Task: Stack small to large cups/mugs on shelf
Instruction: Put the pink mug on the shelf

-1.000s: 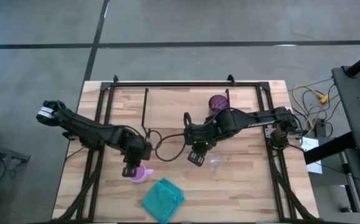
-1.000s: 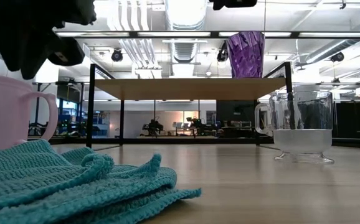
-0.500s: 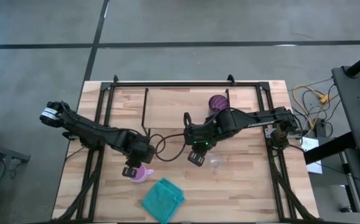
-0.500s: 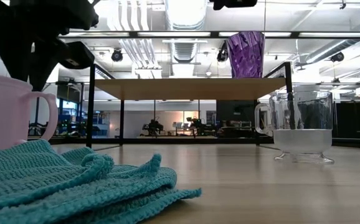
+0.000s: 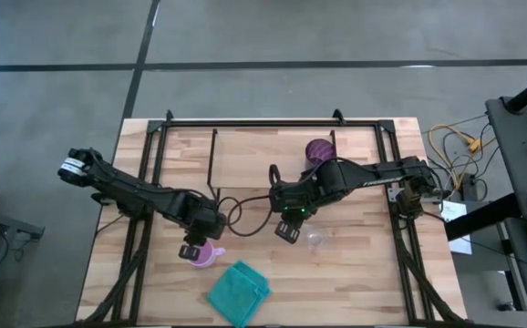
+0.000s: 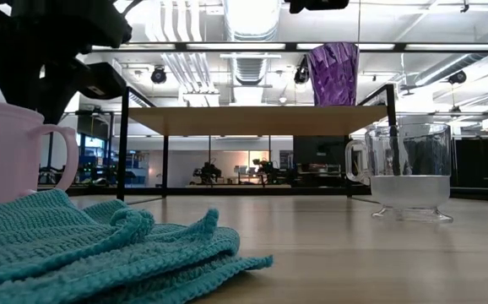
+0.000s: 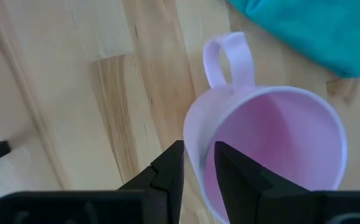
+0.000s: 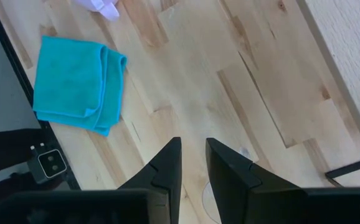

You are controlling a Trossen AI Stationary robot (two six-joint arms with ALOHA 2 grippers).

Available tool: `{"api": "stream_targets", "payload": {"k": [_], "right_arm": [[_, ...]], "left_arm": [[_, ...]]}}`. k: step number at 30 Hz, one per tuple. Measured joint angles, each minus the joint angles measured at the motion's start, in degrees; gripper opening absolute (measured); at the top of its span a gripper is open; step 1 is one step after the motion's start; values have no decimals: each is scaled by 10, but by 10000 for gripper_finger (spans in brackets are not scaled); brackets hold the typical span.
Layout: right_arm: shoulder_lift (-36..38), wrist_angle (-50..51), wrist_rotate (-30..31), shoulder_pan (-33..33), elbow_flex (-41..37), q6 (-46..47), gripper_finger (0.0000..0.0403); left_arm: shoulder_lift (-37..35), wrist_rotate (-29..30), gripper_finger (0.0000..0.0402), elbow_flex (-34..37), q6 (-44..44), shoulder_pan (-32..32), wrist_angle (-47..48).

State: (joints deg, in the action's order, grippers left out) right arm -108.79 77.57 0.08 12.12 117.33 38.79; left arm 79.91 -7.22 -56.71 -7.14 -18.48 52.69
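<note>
The pink mug stands upright on the table near the teal cloth, and my left gripper is part open around its wall from above. The clear glass cup stands on the table right of centre. My right gripper hovers part open just left of the glass cup, touching nothing. The dark purple tumbler stands upright on the wooden shelf. My left gripper is astride the pink mug's wall at the rim, a short way round from the handle. One finger is inside the mug and one outside, with the wall between them. The fingers come from above, pointing down. The mug stands upright on the table.
A folded teal cloth lies near the table's near edge, close to the mug. A black outer frame rims the table. A loose dark cable loops between the two arms.
My left gripper has come down from above the pink mug onto its rim, shifting slightly toward the table's near edge. The mug, the glass cup and the tumbler have stayed in place.
</note>
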Motion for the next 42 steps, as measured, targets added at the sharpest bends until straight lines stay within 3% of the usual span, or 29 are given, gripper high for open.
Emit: {"api": "stream_targets", "payload": {"k": [10, 17, 21, 26, 32, 37, 42], "right_arm": [[0, 0, 0, 0, 0, 0, 68], [0, 1, 0, 0, 0, -2, 68], [0, 1, 0, 0, 0, -2, 68], [5, 3, -18, 0, 0, -4, 68], [23, 37, -35, 0, 35, -4, 68], [46, 61, -34, 0, 72, 0, 68], [80, 62, -26, 0, 96, 0, 68]], "left_arm": [[0, 0, 73, 30, -15, 0, -27], [0, 3, 12, 20, -10, 0, -26], [-1, 4, 6, -2, -10, 0, -16], [-1, 7, 2, -75, 10, 0, 68], [-2, 81, 2, -211, 69, 7, 165], [7, 141, 2, -323, 99, 36, 183], [35, 158, 2, -410, 87, 105, 184]]}}
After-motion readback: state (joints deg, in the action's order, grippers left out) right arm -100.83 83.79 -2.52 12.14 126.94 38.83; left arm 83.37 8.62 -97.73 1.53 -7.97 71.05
